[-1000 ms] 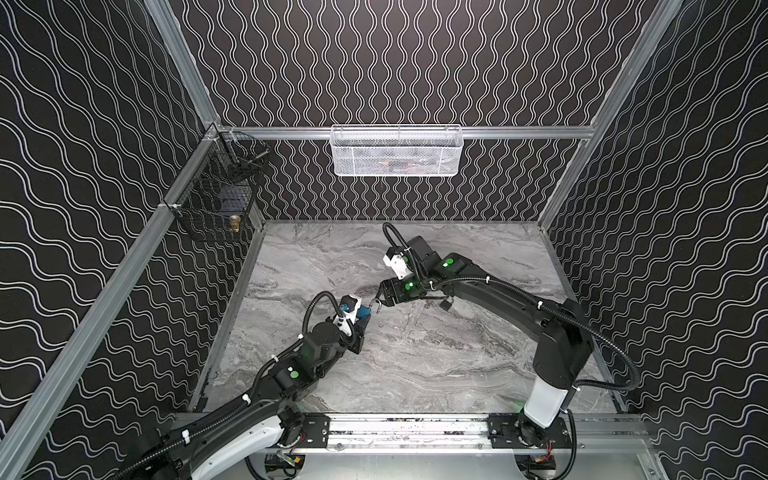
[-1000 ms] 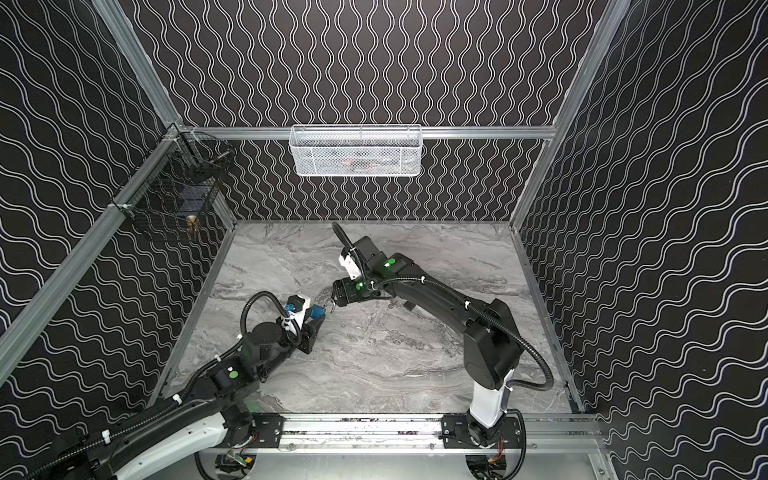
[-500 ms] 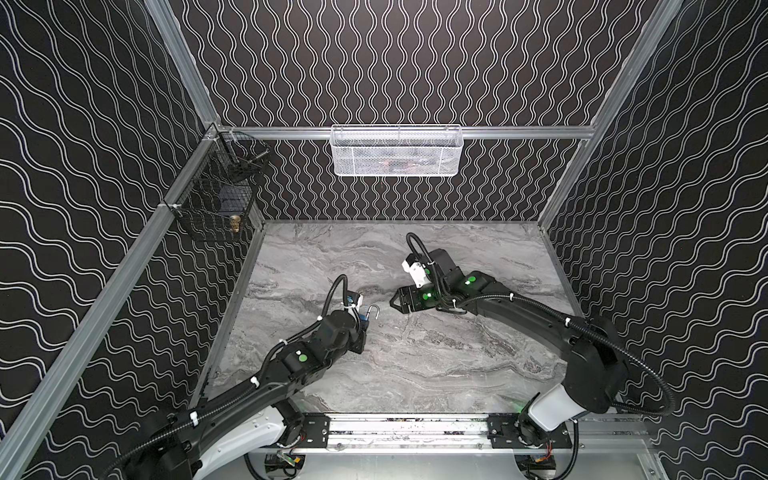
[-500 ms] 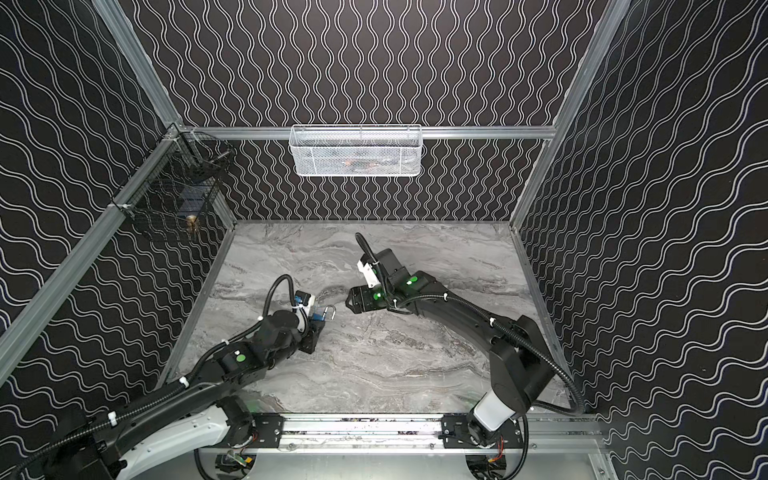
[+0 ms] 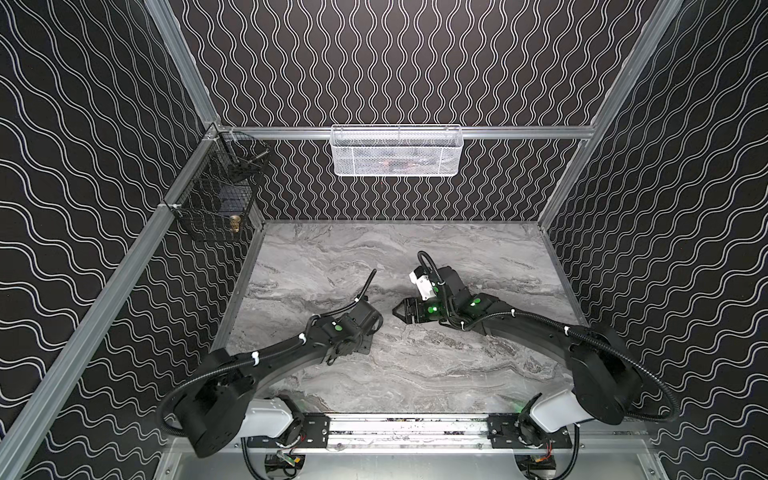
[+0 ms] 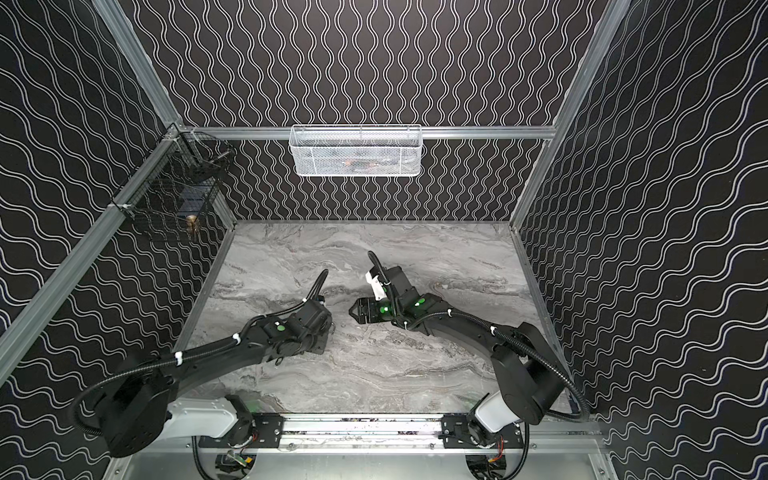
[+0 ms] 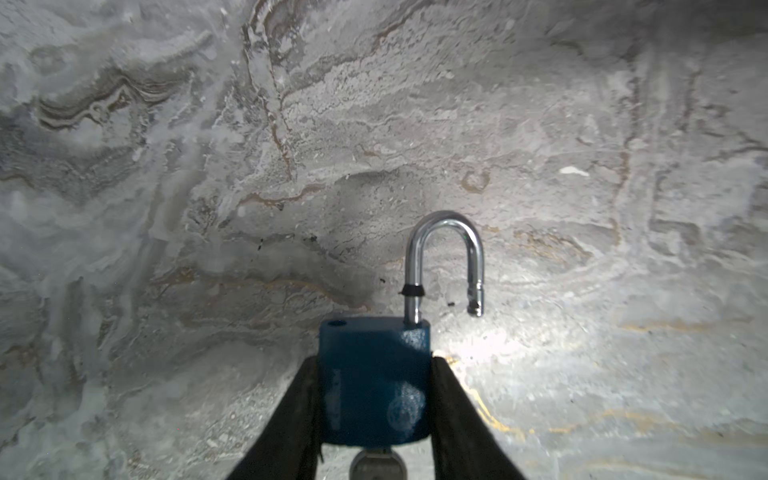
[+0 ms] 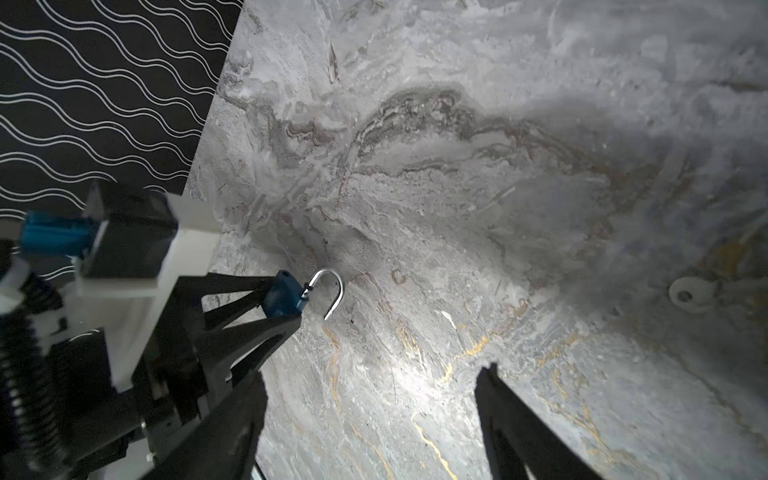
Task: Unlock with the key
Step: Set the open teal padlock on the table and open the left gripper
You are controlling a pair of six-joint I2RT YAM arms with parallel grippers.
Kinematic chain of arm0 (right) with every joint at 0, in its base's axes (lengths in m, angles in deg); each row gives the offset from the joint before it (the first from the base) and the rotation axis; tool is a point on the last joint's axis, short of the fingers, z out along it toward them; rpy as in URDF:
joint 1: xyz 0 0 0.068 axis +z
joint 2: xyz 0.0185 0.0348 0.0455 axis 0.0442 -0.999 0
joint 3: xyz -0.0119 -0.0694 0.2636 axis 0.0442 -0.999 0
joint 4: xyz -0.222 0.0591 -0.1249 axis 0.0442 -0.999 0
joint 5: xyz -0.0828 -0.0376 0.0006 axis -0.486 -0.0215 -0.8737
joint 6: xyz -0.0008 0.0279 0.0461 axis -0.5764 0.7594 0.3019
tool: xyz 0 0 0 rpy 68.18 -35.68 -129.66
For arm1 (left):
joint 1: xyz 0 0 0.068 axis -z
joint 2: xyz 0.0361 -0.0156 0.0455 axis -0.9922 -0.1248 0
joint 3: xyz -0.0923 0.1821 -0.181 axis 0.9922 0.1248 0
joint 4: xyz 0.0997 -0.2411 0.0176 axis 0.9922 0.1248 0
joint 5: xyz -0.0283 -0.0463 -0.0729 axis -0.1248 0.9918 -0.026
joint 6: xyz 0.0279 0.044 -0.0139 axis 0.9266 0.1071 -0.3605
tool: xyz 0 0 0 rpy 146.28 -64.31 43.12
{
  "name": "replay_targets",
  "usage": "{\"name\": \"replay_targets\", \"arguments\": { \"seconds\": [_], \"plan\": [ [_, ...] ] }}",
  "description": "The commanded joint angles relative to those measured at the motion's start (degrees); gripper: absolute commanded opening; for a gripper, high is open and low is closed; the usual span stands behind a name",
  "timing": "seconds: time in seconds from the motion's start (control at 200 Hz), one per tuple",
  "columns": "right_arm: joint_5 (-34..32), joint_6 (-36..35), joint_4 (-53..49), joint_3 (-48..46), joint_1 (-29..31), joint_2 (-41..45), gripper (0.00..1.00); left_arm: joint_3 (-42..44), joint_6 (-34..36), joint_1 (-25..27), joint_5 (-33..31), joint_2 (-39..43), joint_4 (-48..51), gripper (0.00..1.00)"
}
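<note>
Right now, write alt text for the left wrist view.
A blue padlock sits clamped in the left hand, its silver shackle open and a key in its base. Grey marble tabletop fills the background.

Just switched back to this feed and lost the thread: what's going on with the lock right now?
The left pincer grips the blue padlock by its body, low over the marble table. The shackle stands free at one end, so the lock is open, and the key sits in the end opposite the shackle. The right pincer hangs open and empty nearby, touching nothing.
</note>
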Motion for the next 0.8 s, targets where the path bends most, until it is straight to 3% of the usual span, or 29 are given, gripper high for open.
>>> {"name": "replay_targets", "arguments": {
  "seconds": [0.0,0.315,0.51,0.796],
  "plan": [
    [-0.2,2.0,4.8,-1.5,0.0,1.2,0.81,-0.4,-2.2,-0.6,-0.5,-1.7,0.4,0.00],
    [-1.8,4.4,5.3,-3.8,0.0,2.2,0.81,0.0,-2.9,-1.7,-0.4,-4.0,-0.3,0.06],
    [-1.9,4.5,5.4,-3.6,0.0,2.1,0.81,1.0,-2.8,-1.8,-0.3,-4.0,-1.2,0.19],
    [-1.5,4.5,5.1,-3.5,0.0,2.2,0.81,1.7,-2.4,-1.8,0.8,-5.7,-2.7,0.27]
  ]
}}
